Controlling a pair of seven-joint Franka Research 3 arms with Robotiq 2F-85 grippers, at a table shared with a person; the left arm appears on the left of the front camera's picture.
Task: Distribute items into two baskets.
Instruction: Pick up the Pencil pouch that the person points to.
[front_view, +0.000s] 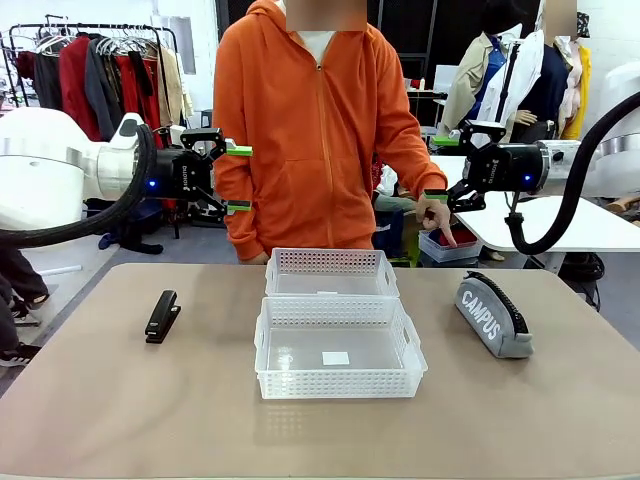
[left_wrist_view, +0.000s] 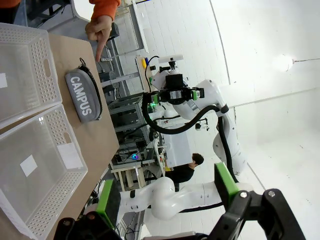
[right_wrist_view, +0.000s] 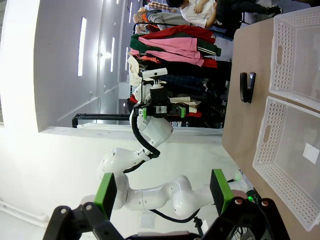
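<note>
Left gripper (front_view: 238, 178): raised at left, jaws spread, empty
Right gripper (front_view: 440, 168): raised at right, jaws spread, empty
Near basket (front_view: 340, 383): centre of table (front_view: 200, 430), touching far basket (front_view: 330, 262) behind it
Stapler (front_view: 162, 315): lying left of baskets
Pouch (front_view: 490, 315): right of baskets

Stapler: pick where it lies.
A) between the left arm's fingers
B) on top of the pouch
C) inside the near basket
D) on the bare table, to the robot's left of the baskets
D: the stapler lies flat on the table, left of the near basket and apart from it.
</note>
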